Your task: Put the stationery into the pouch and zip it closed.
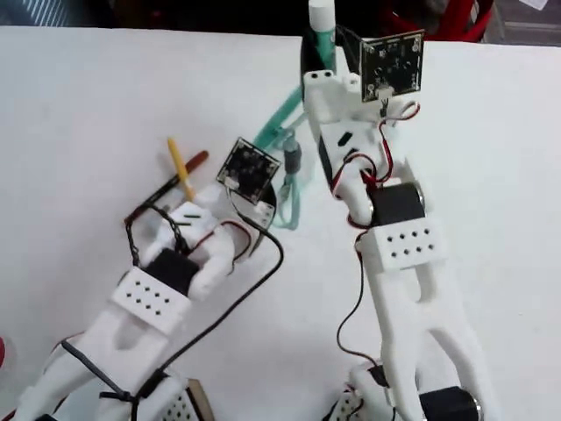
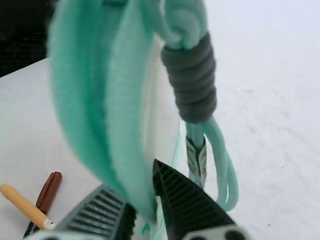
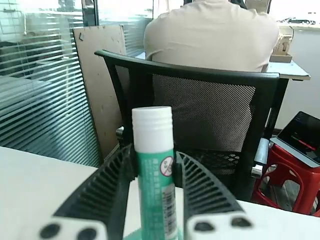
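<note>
The mint-green pouch [image 1: 279, 118] hangs between the two arms. My left gripper [image 2: 137, 185] is shut on its fabric edge [image 2: 117, 125]. A grey wrap [image 2: 192, 80] on the pouch's cord dangles just beyond the fingers. My right gripper [image 3: 153, 155] is shut on an upright glue stick [image 3: 154, 165] with a white cap, held above the pouch's far end [image 1: 322, 22]. A yellow pencil [image 1: 180, 167] and a brown pen [image 1: 195, 161] lie on the white table beside the left arm [image 1: 166, 272]; both also lie beside the pouch, pencil [image 2: 22, 205] and pen [image 2: 47, 192].
A thin dark pen [image 1: 151, 200] lies by the left arm. The white table [image 1: 79, 123] stretches out on both sides. Beyond its far edge stand a black mesh chair [image 3: 210, 105] with a seated person and a red stool [image 3: 295, 175].
</note>
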Tool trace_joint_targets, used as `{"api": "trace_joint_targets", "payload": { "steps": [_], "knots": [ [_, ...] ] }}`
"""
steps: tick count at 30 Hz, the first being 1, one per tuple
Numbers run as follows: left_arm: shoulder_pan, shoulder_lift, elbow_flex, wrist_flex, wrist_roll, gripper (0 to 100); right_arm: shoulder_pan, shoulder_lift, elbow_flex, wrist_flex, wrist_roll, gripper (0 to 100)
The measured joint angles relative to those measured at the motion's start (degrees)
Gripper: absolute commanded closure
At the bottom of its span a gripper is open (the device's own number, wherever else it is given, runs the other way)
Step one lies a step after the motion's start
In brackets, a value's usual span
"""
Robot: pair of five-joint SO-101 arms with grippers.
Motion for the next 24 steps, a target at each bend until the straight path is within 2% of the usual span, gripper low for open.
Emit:
{"api": "trace_joint_targets", "payload": {
  "steps": [6, 21, 24],
  "knots": [
    [0.00, 0.00, 0.00, 0.00, 0.00, 97, -2.55, 0.97, -1.32, 0.35, 0.00, 98.1],
    [-0.09, 0.00, 0.00, 0.00, 0.00, 97, -2.73, 0.88, 0.35, 0.35, 0.00, 97.7],
    [-0.09, 0.00, 0.00, 0.00, 0.00, 97, -2.73, 0.79, 0.35, 2.73, 0.00, 93.1]
  ]
}}
